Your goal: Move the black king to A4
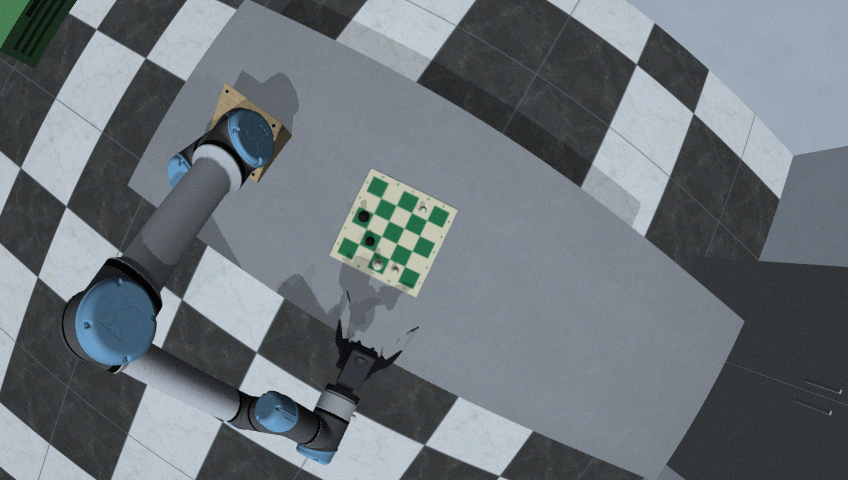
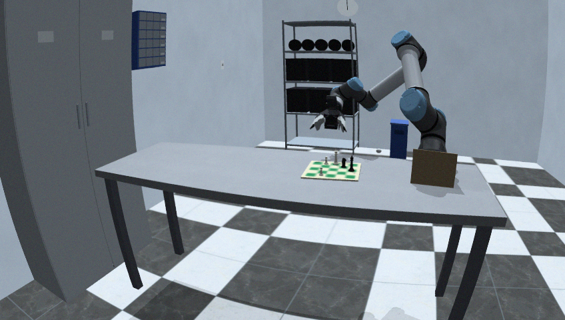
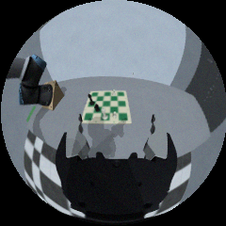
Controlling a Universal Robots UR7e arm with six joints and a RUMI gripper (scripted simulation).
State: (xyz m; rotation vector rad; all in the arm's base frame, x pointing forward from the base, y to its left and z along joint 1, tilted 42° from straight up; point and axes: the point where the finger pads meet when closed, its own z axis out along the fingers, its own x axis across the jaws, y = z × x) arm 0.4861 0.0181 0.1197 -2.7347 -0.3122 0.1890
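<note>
A green and cream chessboard (image 1: 389, 180) (image 2: 336, 177) (image 3: 123, 118) lies on the grey table (image 1: 535, 267) (image 2: 218, 170). Two black pieces stand on it. The taller one, the black king (image 1: 363, 215) (image 2: 351, 163) (image 3: 90, 98), stands near the board edge that faces the arm's base. The shorter black piece (image 1: 369, 240) (image 2: 343, 162) (image 3: 97, 108) stands close by. Three white pieces (image 1: 422, 208) (image 1: 377, 263) (image 1: 394, 268) also stand on the board. My gripper (image 1: 380, 312) (image 2: 328, 129) (image 3: 117, 115) is open and empty. It hangs high above the table edge, off the board and well apart from every piece.
The arm's base stands on a wooden mount (image 1: 229, 98) (image 2: 433, 167) at one end of the table. A metal shelf rack (image 2: 321, 79) and a blue bin (image 2: 398, 139) stand behind the table. A tall grey cabinet (image 2: 59, 139) is at the left.
</note>
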